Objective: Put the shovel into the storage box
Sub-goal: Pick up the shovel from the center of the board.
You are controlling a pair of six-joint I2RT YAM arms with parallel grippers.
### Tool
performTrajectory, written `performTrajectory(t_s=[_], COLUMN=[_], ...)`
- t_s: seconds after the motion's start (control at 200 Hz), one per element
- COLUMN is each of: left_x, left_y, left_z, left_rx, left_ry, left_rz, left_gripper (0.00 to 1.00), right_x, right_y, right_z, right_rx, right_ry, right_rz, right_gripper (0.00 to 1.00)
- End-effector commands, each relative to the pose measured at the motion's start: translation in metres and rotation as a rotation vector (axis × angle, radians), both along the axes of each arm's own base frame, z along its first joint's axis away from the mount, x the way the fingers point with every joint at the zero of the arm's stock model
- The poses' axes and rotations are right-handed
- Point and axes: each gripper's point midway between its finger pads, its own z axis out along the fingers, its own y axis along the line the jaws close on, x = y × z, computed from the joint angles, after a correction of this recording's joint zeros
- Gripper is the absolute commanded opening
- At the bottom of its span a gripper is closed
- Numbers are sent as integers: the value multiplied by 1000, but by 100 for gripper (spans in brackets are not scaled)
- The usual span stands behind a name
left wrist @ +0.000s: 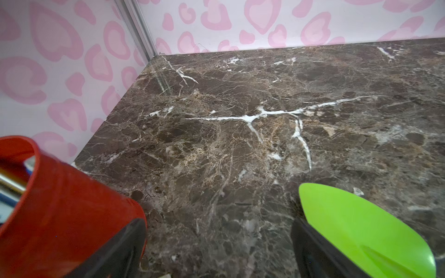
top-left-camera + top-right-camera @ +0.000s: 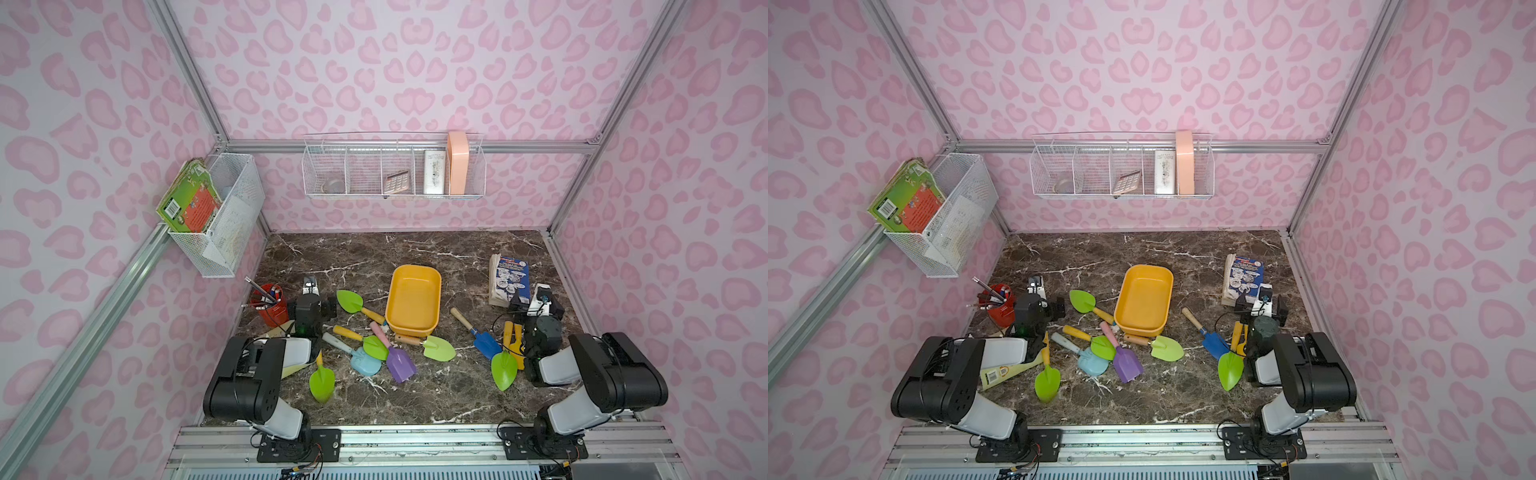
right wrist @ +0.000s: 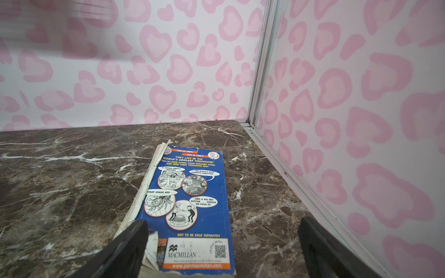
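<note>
**Shovels all outside storage box; both claws apart, gripping nothing**

Storage box (image 2: 413, 299) stands open side up at mid-table (image 2: 415, 399). Every shovel in view lies on the table outside it.

Positions, from both top views:
- Wood-handled green shovel (image 2: 436, 348) lies along the box's near wall. Whether the handle touches the box cannot be told.
- Far green shovel (image 2: 350, 301) lies just left of the box, with its yellow handle pointing toward the box's near left corner.
- Purple shovel (image 2: 401, 365), pale blue shovel (image 2: 365, 365) and middle green shovel (image 2: 374, 347) overlap in a cluster near the box's near left corner.
- Left green shovel (image 2: 322, 382) lies apart from the cluster, beside the left arm.
- Blue shovel (image 2: 484, 343) and right green shovel (image 2: 504, 370) lie right of the box, the latter close against the right arm.

Left claw (image 1: 218, 223): fingers stand wide apart with only table between them. It sits between the red pen cup (image 1: 60, 204) and the far green shovel's blade.

Right claw (image 3: 224, 222): fingers stand wide apart over the near end of a blue book (image 3: 187, 192) at the table's right side. Contact with the book cannot be told.
</note>
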Motion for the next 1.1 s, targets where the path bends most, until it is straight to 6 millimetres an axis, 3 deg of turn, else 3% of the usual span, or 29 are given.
performTrajectory(t_s=[0.0,0.715,0.935,1.0,1.095], left_x=[2,5,9,8,2], left_y=[-1,-2,10,12,8], left_z=[4,12,49,61,73], left_rx=[-3,12,35,-28,-156], left_ry=[-14,-25,89,111,179], left_rz=[-7,-18,116,162,220], left_gripper=[99,99,99,99,99], right_x=[1,-1,-4,2,5], right_y=[0,-6,5,9,30], right_z=[6,8,38,48,71], right_rx=[8,23,-14,45,109], right_ry=[-25,-31,-41,-31,-61], right_rz=[1,-23,-1,25,161], right_gripper=[100,100,100,100,100])
